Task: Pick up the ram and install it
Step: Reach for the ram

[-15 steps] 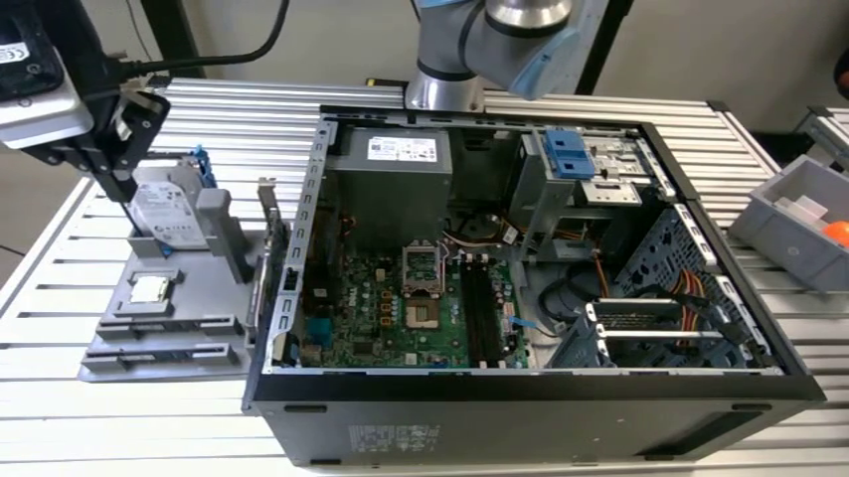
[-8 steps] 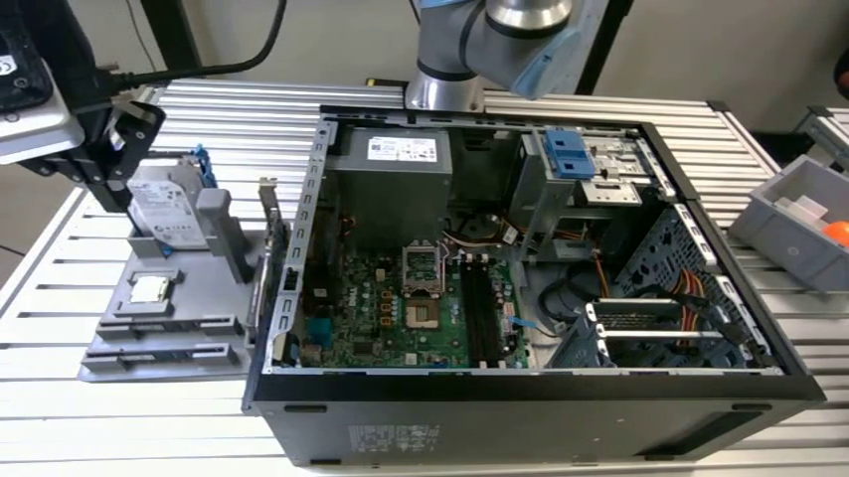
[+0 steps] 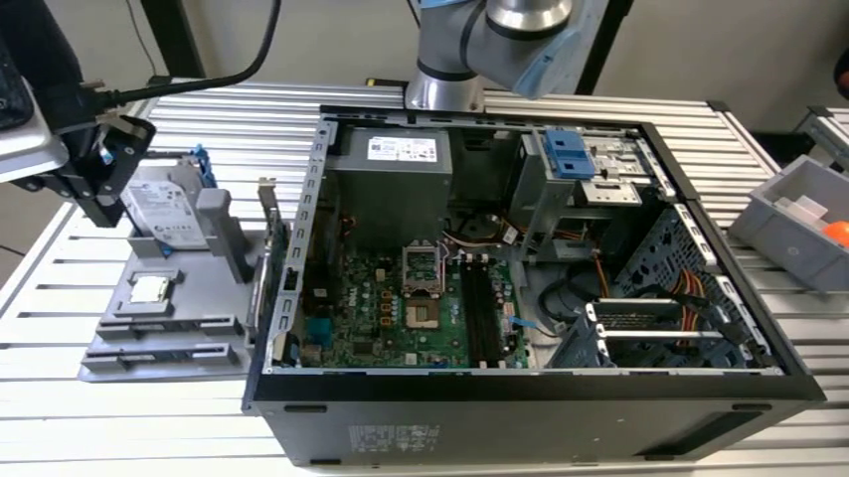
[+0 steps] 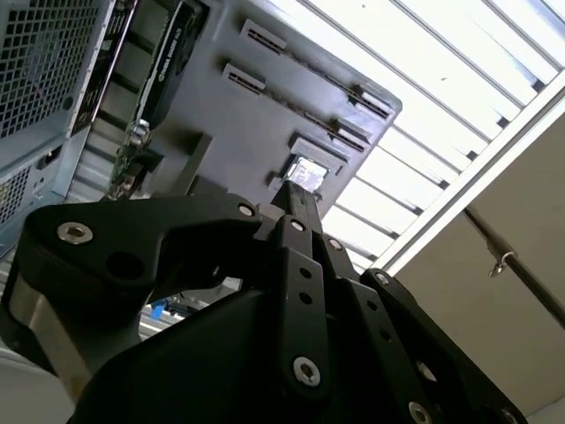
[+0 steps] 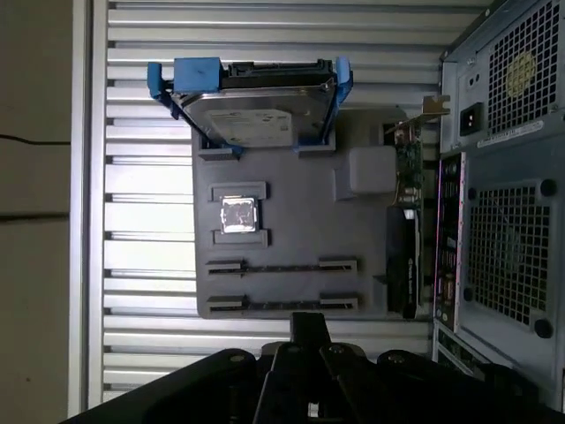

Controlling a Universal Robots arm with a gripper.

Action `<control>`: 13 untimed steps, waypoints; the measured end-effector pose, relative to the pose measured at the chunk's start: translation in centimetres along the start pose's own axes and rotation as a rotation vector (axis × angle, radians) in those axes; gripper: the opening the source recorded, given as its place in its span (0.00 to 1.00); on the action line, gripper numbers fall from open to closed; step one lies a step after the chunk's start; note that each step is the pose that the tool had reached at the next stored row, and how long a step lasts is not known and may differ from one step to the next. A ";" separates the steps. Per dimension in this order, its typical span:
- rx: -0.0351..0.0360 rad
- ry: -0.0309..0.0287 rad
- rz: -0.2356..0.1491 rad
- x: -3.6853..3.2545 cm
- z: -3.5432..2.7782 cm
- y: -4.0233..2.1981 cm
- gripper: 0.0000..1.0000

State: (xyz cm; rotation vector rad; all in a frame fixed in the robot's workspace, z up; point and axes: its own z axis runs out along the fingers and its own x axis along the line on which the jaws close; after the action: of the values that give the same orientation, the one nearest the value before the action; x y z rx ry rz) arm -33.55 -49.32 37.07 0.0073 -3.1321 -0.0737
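Closest to the wrist cameras: black gripper [image 5: 309, 321], fingers pressed together into one narrow bar, holding nothing. Hangs above a grey tray [image 5: 305, 225] on the slatted table [image 5: 141, 177], apart from it. Just beyond, between grey clips [image 5: 340, 265]: the ram [image 5: 282, 266], judged to be the thin dark strip standing on edge, with a twin strip [image 5: 282, 302] just beside; fill of the two grooves unclear. Farther on: square processor chip [image 5: 237, 215], then hard drive [image 5: 252, 115] in a blue bracket [image 5: 181, 75]. Farthest, at 3 o'clock from the tray in the exterior view: open computer case [image 3: 531, 386] with black memory slots [image 3: 480, 308].

Likely trouble: striking the strip's top edge if lowered with fingers closed; tilting it against the clips if gripped off-centre. Runs lengthwise roughly 9 to 3 o'clock in the exterior view, thin edge up, crosswise to the slots' 12-to-6 line; risks jamming if seated unturned.
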 end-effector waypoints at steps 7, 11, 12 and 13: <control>-0.0001 -0.0001 0.000 0.04 0.00 -0.04 0.00; -0.0001 -0.0001 0.000 0.05 0.00 -0.04 0.00; -0.0001 -0.0001 0.000 0.05 0.01 -0.04 0.00; -0.0001 -0.0001 0.000 0.05 0.01 -0.04 0.00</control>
State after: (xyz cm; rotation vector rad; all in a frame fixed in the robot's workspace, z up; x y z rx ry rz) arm -33.60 -49.36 37.06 0.0074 -3.1322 -0.0739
